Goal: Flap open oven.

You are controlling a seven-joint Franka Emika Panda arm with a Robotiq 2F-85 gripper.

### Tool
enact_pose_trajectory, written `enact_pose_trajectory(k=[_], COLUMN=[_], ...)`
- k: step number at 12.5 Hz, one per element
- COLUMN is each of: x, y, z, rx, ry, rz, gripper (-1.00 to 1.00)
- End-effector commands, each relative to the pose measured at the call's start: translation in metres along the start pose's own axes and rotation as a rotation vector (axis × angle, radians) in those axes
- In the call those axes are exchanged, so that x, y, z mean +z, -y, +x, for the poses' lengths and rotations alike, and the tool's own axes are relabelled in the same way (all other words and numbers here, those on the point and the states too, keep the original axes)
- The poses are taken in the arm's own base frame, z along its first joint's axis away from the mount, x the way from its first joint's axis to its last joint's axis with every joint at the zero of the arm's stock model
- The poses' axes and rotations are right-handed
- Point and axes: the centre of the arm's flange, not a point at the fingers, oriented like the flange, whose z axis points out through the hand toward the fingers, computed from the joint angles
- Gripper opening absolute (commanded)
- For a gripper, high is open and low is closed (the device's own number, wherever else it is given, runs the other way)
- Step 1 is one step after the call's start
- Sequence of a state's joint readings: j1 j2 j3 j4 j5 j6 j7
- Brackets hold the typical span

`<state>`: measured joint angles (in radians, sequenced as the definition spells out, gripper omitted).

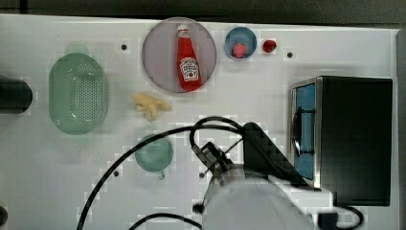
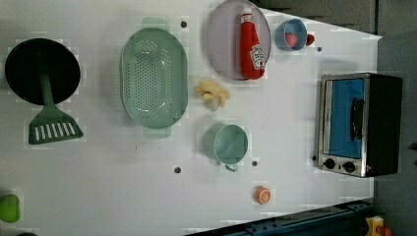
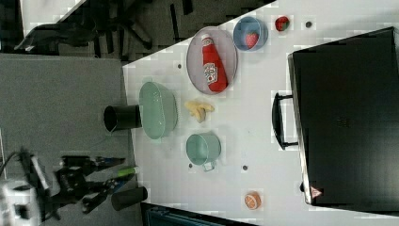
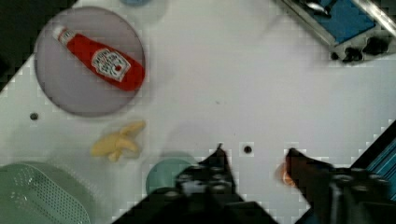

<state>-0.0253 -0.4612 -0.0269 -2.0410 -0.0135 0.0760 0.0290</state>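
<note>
Gripper [image 4: 254, 156] w/ black fingers spread apart, holding nothing, hanging above the bare white table [image 4: 224, 84]. Boxy black oven [image 4: 343, 23], blue glass door shut, sits well off from it.

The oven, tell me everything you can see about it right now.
The oven is a boxy black toaster oven with a silver front frame, a blue-tinted glass door and a dark curved handle across it. Two black knobs sit on the front beside the door. The door is shut and nothing touches it. It stands on the white table, at the left view's right edge, its front facing the teal cup.
</note>
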Motion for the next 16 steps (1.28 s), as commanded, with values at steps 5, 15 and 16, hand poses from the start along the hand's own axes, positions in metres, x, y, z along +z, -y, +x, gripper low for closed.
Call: enact_pose_trajectory(k=[5,15,16], x=[0.081,0.180,0.188], y=[-0.016,-0.066,-0.072], z=[0.050,0.153,0.162], rx=[0.045,-0.624,-0.683], ry=[0.143,0.045,0.023], rz=[-0.095,-0.147,-0.139], gripper=[-0.65,-0.65,-0.65])
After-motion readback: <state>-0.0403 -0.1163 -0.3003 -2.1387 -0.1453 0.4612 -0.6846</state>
